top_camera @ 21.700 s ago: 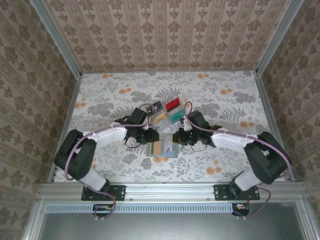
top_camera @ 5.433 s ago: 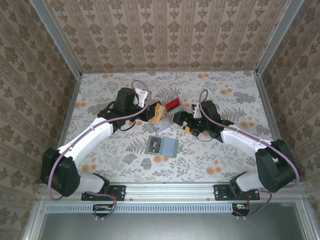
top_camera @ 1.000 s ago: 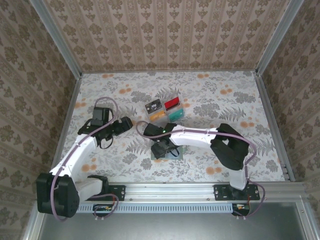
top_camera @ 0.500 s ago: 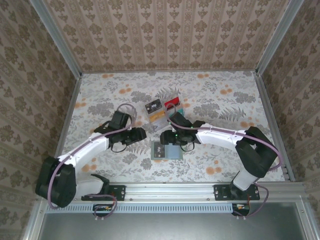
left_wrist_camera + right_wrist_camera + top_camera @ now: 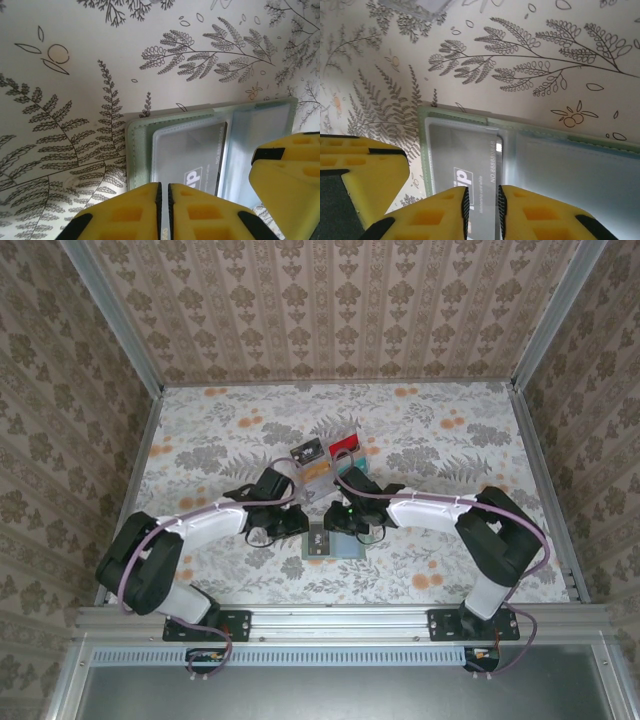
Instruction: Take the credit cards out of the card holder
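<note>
- From above, the card holder (image 5: pixel 345 546) lies open and flat on the flowery tabletop (image 5: pixel 220 440), near the front and in the middle
- The left hand (image 5: pixel 297 527) is at its left edge and the right hand (image 5: pixel 337 523) is over its top edge, so the two hands are close together
- Farther back there is a black card (image 5: pixel 308 451) and a red card (image 5: pixel 343 445), well apart from the card holder
- In the left wrist view, the left hand (image 5: pixel 164 187) has its two yellow fingers pressed almost together, with only a thin slit between them
- They hang over the near edge of the card holder (image 5: pixel 139 150), and I cannot tell if they pinch anything
- A grey card (image 5: pixel 192 155) with white marks sits in a clear pocket of the left panel
- A yellow finger (image 5: pixel 290 185) of the other hand pokes in at the right
- In the right wrist view, the right hand (image 5: pixel 483 192) has its fingers a little apart, right over the grey card (image 5: pixel 465 150) in its pocket
- I cannot tell if they squeeze it
- The other panel of the card holder (image 5: pixel 580 170) lies flat to the right
</note>
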`<move>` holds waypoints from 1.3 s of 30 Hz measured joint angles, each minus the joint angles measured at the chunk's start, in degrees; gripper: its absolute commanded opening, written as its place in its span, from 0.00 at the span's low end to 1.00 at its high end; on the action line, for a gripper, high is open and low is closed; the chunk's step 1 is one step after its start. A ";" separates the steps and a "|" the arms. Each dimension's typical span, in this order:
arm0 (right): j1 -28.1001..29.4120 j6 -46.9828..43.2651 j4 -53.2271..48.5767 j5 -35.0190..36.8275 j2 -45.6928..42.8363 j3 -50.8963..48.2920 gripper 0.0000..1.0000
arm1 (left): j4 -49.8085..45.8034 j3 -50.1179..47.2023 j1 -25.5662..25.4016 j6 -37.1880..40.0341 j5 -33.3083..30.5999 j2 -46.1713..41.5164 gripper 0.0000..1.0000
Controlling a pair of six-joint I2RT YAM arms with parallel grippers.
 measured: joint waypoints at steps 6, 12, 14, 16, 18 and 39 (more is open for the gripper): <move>0.00 0.20 0.04 -1.03 1.18 0.00 0.25 | 0.72 0.09 -0.33 -0.20 0.02 2.47 0.08; 0.00 0.20 0.04 -2.08 2.08 0.00 0.25 | 1.16 0.17 -0.37 -0.39 0.28 3.74 0.05; -0.04 0.17 0.02 -2.23 2.21 0.00 0.21 | 1.27 0.37 -0.37 -0.39 0.33 3.98 0.04; -0.04 0.20 0.02 -2.36 2.27 0.00 0.20 | 1.25 0.52 -0.37 -0.39 0.28 4.09 0.04; -0.04 0.17 0.04 -2.54 2.36 0.00 0.19 | 1.09 0.59 -0.37 -0.37 0.26 4.11 0.03; -0.92 0.85 3.08 -4.68 2.60 -1.73 0.16 | 0.63 0.87 -0.37 -0.35 -0.15 4.35 0.00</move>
